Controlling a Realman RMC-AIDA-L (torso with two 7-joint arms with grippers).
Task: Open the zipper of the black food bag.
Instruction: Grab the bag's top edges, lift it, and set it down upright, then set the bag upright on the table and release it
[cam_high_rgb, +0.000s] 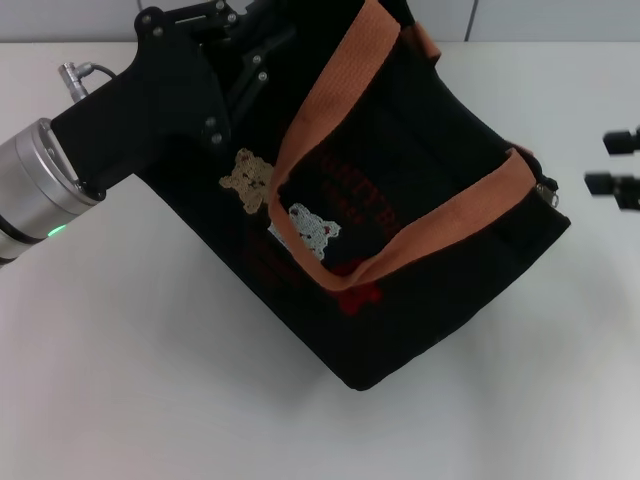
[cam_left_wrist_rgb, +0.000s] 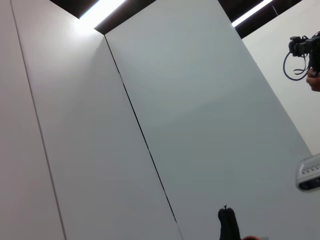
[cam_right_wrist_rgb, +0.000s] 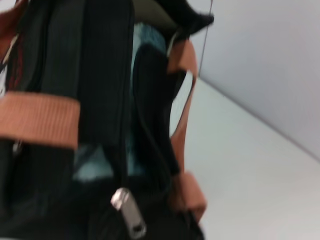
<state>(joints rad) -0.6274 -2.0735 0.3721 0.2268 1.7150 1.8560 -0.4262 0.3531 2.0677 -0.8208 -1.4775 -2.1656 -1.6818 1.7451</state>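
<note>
Left arm: nearest my head camera, its silver cuff and black wrist housing reach in from the left side, up to the far left corner of the black food bag (cam_high_rgb: 400, 300).
Left gripper (cam_high_rgb: 235, 45): I see it gripping the bag's far left end, dark on dark; I cannot tell how far its fingers are parted or closed on the fabric.
Left wrist camera: it shows me mostly pale wall panels and a ceiling light strip, nothing of the bag.
Black food bag: it is held up tilted over the white table (cam_high_rgb: 150, 400), the printed side with the tan and white bears facing up, one orange-brown handle (cam_high_rgb: 420, 235) draped across that side.
Zipper (cam_right_wrist_rgb: 117, 150): from the right wrist camera I see the track running along the bag's top edge, with the silver pull tab (cam_right_wrist_rgb: 129, 212) hanging at the near end.
Zipper state: a pale gap shows beside the track; I cannot tell how far it is unzipped.
Right gripper (cam_high_rgb: 618, 165): at the right edge of the head view, its two black fingertips spread apart, holding nothing, just beside the bag's right end but clear of it.
</note>
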